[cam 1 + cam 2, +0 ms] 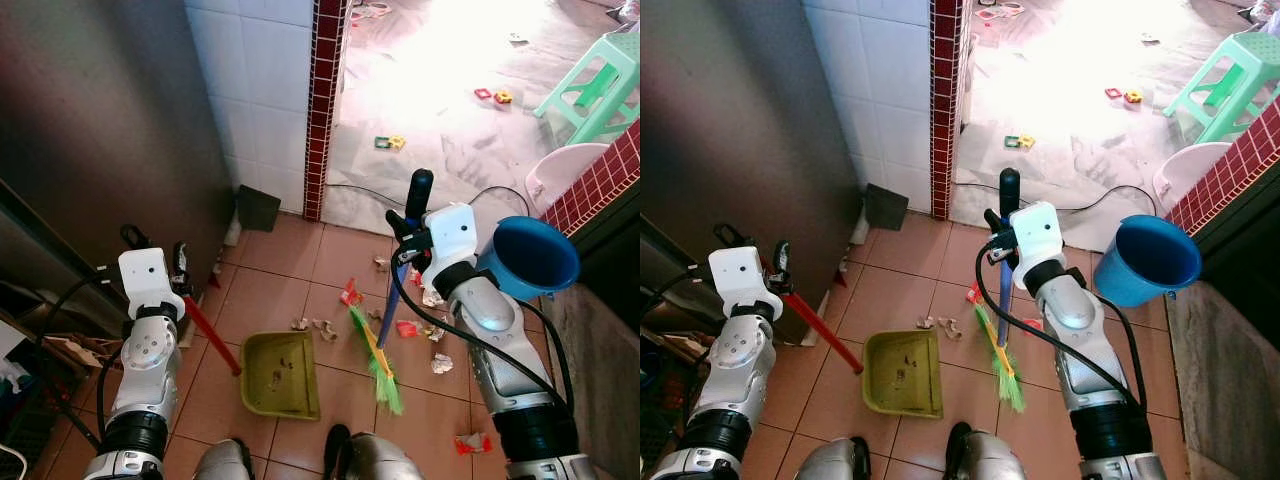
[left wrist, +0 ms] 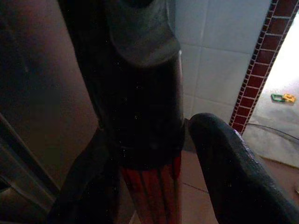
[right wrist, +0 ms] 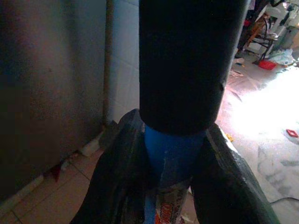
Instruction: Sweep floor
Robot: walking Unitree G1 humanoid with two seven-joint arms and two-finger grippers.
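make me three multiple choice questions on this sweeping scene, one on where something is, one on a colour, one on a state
1. Where does the dustpan lie?
A. on the tiled floor between the two arms
B. on the green stool
C. inside the bucket

2. What colour is the bucket beside the right arm?
A. red
B. blue
C. white

3. What is the right gripper doing?
A. hanging open over the floor
B. pressed flat on the wall
C. shut on the broom handle

Answers:
1. A, the dustpan sits on the terracotta tiles in front of the robot's feet, left of the broom.
2. B, the bucket is plainly blue.
3. C, the right wrist view shows both fingers closed around the blue handle.
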